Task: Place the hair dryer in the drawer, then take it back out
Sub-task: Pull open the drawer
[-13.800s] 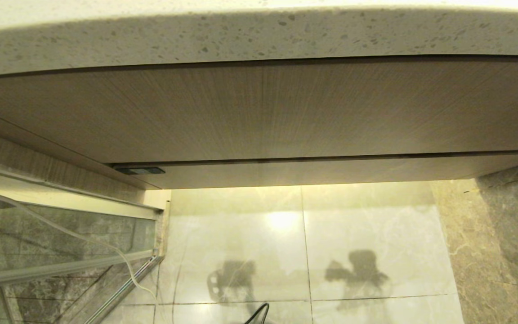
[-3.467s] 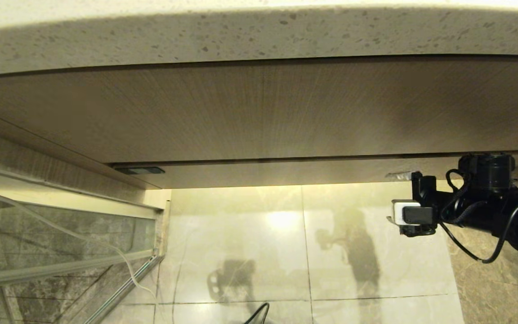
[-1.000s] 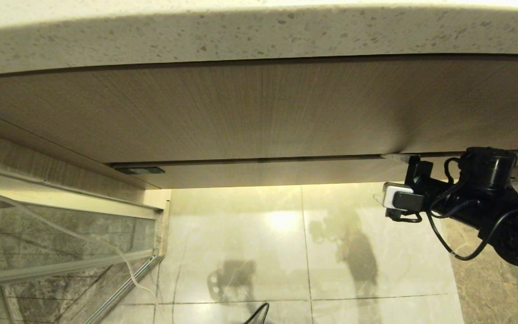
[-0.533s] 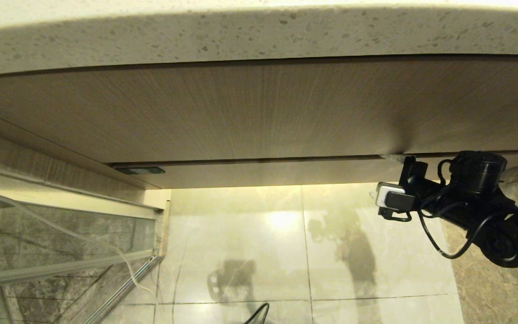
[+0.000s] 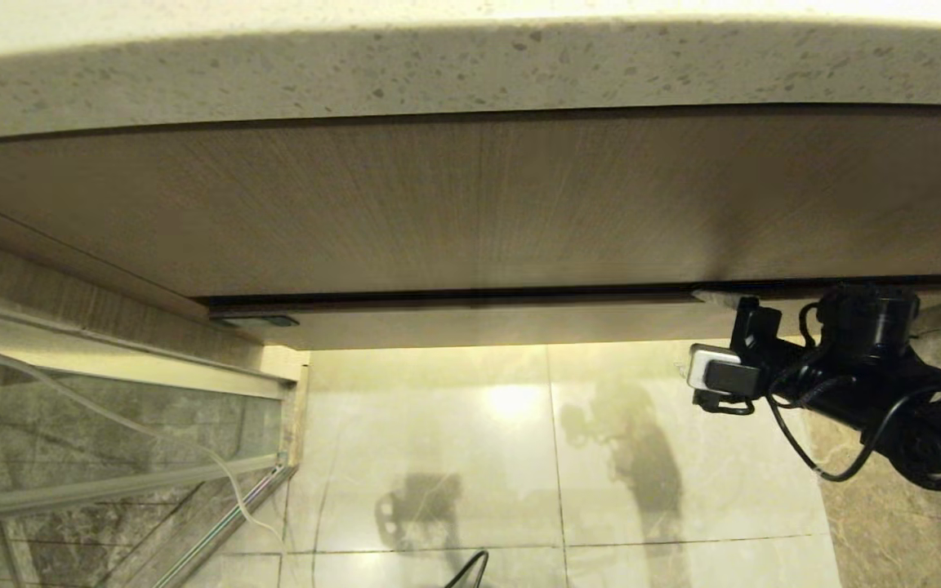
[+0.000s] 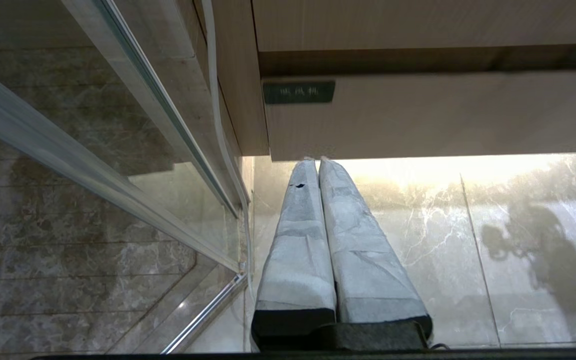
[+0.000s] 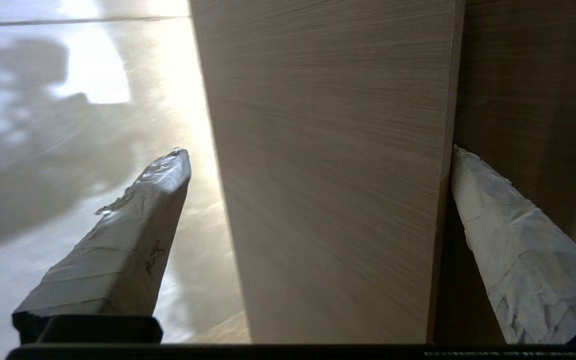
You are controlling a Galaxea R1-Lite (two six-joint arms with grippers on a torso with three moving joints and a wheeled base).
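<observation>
The job has only begun: at the right of the frame the right tool (image 5: 711,296) straddles, wide apart, the low pale wood-grain drawer (image 5: 487,322), barely cracked; no hair dryer shows.

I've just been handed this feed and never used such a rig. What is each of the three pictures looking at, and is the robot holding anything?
The wide picture is from the robot's head, looking down at a bathroom vanity: a speckled countertop, a tall wood-grain panel, and below it the low drawer, open a crack. The black arm at right carries the right gripper.

The other two pictures come from cameras on the wrists. In the right wrist view, the right gripper's taped fingers stand wide open, one on each side of the drawer front; nothing is clamped. The left gripper is parked, shut and empty, above the tiled floor. No hair dryer is visible.
</observation>
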